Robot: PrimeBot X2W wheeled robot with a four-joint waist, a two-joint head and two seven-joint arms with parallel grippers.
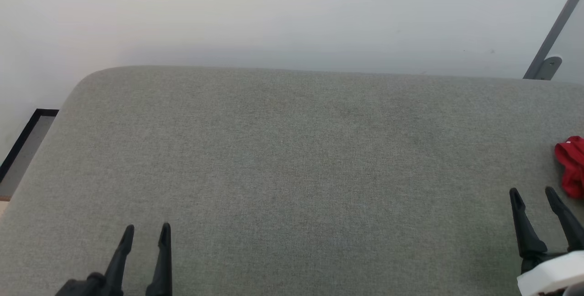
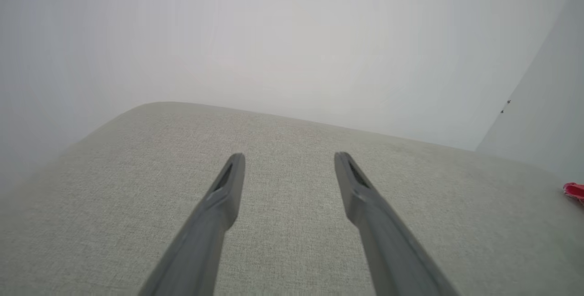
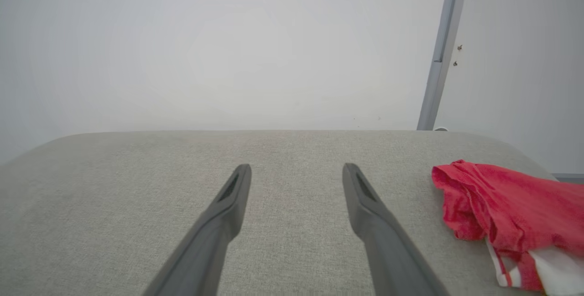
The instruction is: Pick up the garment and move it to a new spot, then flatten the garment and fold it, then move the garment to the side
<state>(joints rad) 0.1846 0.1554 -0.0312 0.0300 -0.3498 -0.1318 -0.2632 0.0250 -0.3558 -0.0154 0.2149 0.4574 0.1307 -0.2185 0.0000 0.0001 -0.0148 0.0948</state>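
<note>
Looking down from the head camera, you see a wide counter [image 1: 292,150] covered in grey woven fabric, with rounded far corners, set against a pale wall [image 1: 273,13]. Your left claw [image 1: 148,227] sits at the lower left over the near part of the counter, its two dark fingers parted by a narrow gap with nothing between them. Your right claw [image 1: 532,191] is at the lower right, fingers likewise apart and empty, with a white piece of its wrist [image 1: 552,273] at the frame's corner. The garment [image 1: 571,166] lies bunched on the counter at the far right edge of this view, just beyond and to the outside of the right claw's fingertips; no finger touches it. In the right wrist view the right claw [image 3: 297,168] is spread over bare grey cloth, and the garment [image 3: 511,214] is a crumpled red heap off to its right, with a white panel and red-and-white striped trim showing at the lower edge. A slim grey metal post [image 3: 440,49] rises behind the counter there. In the left wrist view the left claw [image 2: 289,157] is also spread, and you catch just a sliver of the garment [image 2: 574,191] at the far right, well apart from it.
</note>
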